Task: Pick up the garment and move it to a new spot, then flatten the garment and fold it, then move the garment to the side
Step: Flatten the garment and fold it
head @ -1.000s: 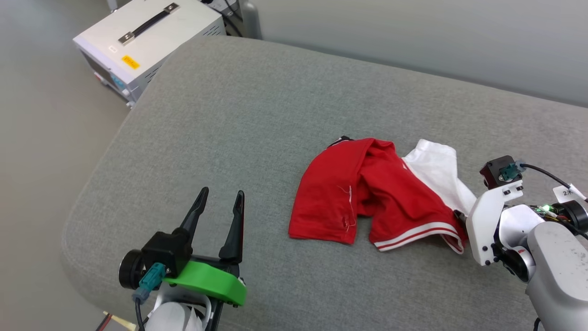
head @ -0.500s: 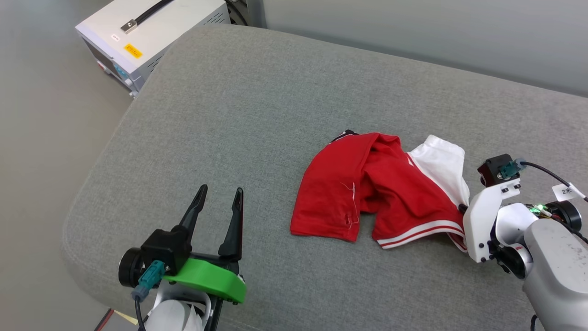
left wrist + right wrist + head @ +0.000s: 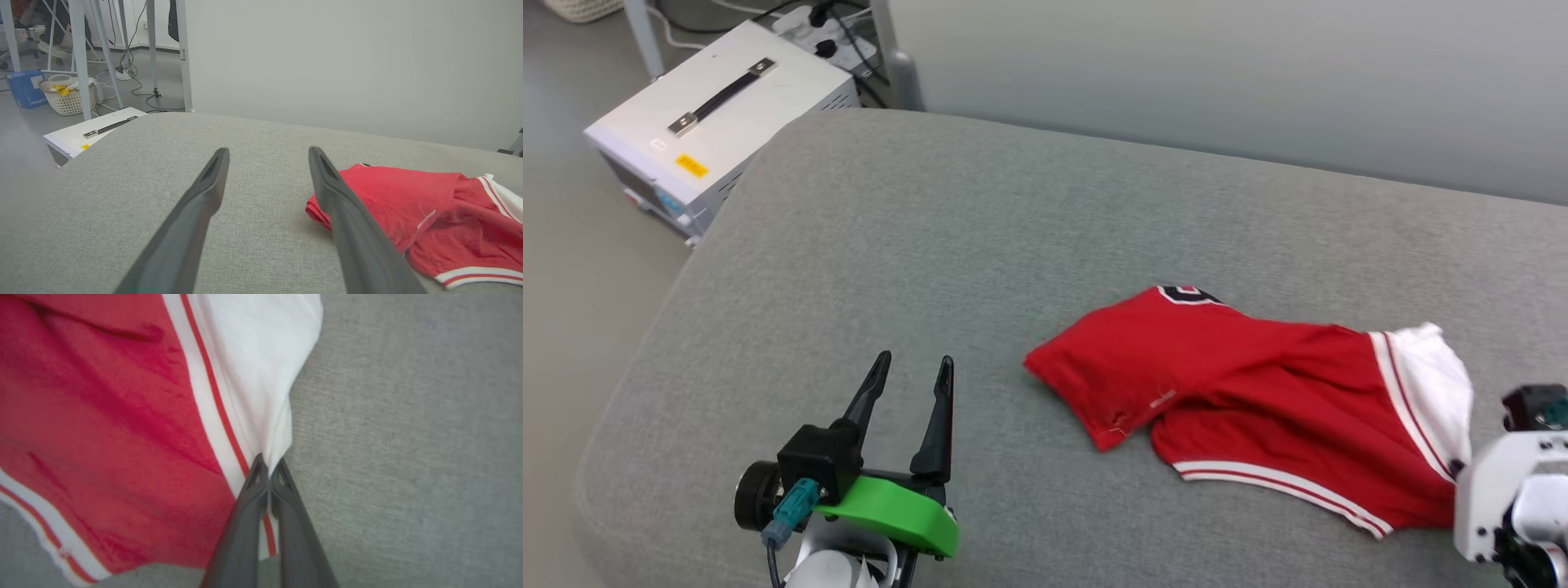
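The garment [image 3: 1241, 384], a red jersey with a white sleeve and red-white striped trim, lies stretched out on the grey cushion [image 3: 980, 237], a bit of black print showing at its far edge. My right gripper [image 3: 269, 464] is shut on the garment [image 3: 122, 416] where the white sleeve meets the striped trim; in the head view its white wrist sits at the lower right. My left gripper [image 3: 908, 377] stands open over bare cushion, left of the garment [image 3: 412, 200], with nothing between its fingers [image 3: 204, 196].
A white metal case [image 3: 719, 122] with a black handle stands on the floor beyond the cushion's far left corner, cables behind it. A grey wall runs along the back. In the left wrist view, table legs and a basket [image 3: 69, 96] stand on the floor.
My right gripper closed on the sleeve edge and drew the garment toward the right, stretching it out from its bunched heap. The head camera has shifted. The left gripper stayed put.
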Controlling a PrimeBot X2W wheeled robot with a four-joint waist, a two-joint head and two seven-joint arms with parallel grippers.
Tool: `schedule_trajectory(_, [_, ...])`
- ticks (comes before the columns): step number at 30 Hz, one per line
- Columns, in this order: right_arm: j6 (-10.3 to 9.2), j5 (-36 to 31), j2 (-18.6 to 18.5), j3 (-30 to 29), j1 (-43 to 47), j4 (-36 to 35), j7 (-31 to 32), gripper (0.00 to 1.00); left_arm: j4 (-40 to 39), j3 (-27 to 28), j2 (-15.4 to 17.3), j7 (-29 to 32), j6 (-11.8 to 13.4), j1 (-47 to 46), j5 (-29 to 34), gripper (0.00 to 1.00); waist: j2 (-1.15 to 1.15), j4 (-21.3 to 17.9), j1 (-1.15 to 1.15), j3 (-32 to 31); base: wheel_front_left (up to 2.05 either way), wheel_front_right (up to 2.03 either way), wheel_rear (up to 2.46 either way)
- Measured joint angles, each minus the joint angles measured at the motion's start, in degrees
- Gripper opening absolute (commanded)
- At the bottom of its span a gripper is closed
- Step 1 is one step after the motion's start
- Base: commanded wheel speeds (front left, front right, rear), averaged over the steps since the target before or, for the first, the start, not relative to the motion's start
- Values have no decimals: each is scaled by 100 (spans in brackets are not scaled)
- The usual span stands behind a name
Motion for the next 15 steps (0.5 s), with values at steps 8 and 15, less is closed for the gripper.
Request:
schedule_trajectory(8, [0,-403,288,-821,895,-777,296,0,9,-23,-1,0,0,2,1,100,0,-388,0,-126,0,0,0])
schedule_trajectory(15, [-5,-670,787,-1127,1112,-1256,-19,100,46,-49,-2,0,0,-1,0,100,0,-584,0,-148,0,0,0])
